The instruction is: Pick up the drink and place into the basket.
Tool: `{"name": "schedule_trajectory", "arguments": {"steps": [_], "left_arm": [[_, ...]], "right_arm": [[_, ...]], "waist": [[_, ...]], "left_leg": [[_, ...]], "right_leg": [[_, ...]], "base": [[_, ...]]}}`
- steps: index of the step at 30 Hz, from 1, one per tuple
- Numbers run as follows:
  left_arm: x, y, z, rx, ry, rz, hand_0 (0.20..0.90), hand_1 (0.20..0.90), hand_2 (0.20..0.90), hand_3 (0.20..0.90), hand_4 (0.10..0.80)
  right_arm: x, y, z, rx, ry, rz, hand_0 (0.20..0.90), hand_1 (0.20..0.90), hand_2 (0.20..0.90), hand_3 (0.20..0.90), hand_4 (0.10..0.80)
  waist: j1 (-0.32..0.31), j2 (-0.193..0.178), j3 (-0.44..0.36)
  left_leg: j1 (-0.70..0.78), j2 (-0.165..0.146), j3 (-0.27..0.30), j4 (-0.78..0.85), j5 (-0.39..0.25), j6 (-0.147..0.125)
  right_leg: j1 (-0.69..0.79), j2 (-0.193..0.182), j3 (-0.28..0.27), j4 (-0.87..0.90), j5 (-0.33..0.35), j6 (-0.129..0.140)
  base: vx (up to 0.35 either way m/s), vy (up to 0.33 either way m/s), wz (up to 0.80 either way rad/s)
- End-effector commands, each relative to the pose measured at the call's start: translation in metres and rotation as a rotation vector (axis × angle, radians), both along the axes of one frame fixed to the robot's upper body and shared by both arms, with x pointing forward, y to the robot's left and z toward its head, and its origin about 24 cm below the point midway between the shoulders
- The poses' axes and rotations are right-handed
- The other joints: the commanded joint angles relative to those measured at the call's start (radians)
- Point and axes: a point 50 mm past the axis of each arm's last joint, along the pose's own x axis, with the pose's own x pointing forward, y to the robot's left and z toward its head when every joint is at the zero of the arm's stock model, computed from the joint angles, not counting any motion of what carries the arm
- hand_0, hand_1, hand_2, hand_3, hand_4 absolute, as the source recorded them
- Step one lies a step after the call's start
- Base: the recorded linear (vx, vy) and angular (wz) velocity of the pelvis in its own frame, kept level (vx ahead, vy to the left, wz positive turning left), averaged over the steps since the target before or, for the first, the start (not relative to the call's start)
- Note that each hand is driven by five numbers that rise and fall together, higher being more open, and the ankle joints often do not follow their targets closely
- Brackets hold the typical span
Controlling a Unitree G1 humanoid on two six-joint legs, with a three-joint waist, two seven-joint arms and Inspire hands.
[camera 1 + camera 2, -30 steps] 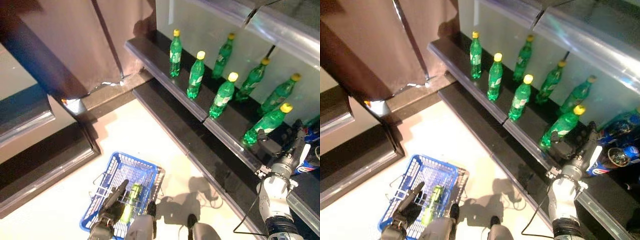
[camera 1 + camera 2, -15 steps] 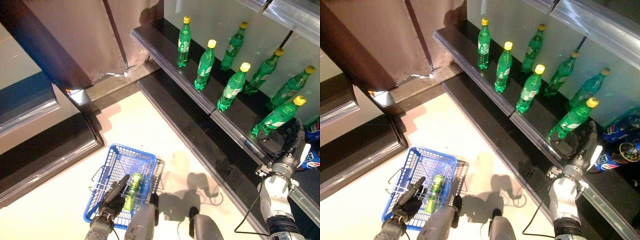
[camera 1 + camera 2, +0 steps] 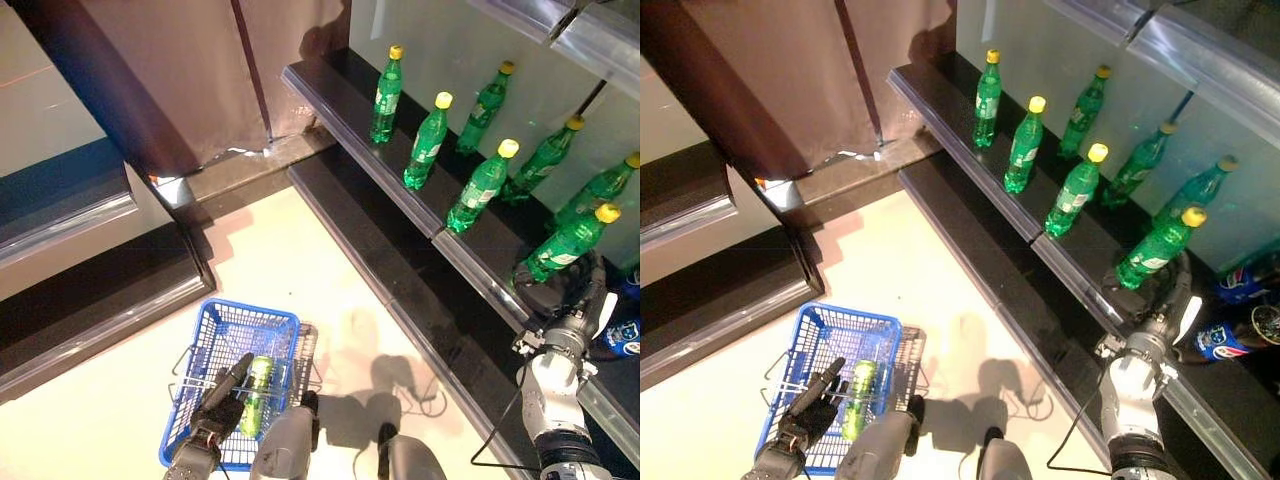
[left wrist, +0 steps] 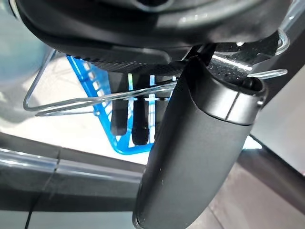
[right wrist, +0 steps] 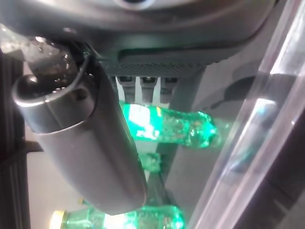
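Basket (image 3: 232, 330) nearer the left hand (image 3: 222, 398), can (image 3: 255, 395) hidden from wrist views

A dark shelf (image 3: 345, 95) carries green bottles (image 3: 484, 185); a blue basket (image 3: 215, 330) hangs from the left hand above the pale floor (image 3: 290, 265).

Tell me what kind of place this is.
Probably a shop or a mock-up of one: green drink bottles with yellow caps stand spaced along a dark display shelf, and a blue shopping basket hangs from the left hand above the floor, holding a green can.
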Motion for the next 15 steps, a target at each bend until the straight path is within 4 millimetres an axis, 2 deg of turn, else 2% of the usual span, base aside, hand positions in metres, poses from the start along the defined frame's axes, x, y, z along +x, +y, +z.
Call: {"name": "schedule_trajectory", "arguments": {"steps": [1, 15], "left_arm": [[0.013, 0.025, 0.032, 0.114, -0.205, -0.105, 0.3, 0.3, 0.3, 0.2, 0.1], [0.006, 0.038, 0.032, 0.129, -0.178, -0.131, 0.3, 0.3, 0.3, 0.2, 0.1]], "right_arm": [[0.012, -0.029, 0.043, -0.068, -0.129, -0.012, 0.9, 0.9, 0.9, 0.9, 0.8], [0.008, -0.053, 0.036, 0.047, -0.087, -0.146, 0.9, 0.9, 0.9, 0.9, 0.8]], "waist": [[0.021, -0.014, -0.11], [0.041, -0.013, -0.117]], "left_leg": [[0.0, -0.072, -0.045, 0.083, -0.107, 0.062], [0.044, -0.071, -0.07, 0.04, -0.095, 0.058]], "right_leg": [[-0.011, 0.023, -0.055, -0.026, 0.129, -0.04], [0.012, 0.033, -0.075, -0.01, 0.111, -0.039]], "base": [[0.08, -0.012, 0.04], [0.07, -0.02, 0.08]]}}
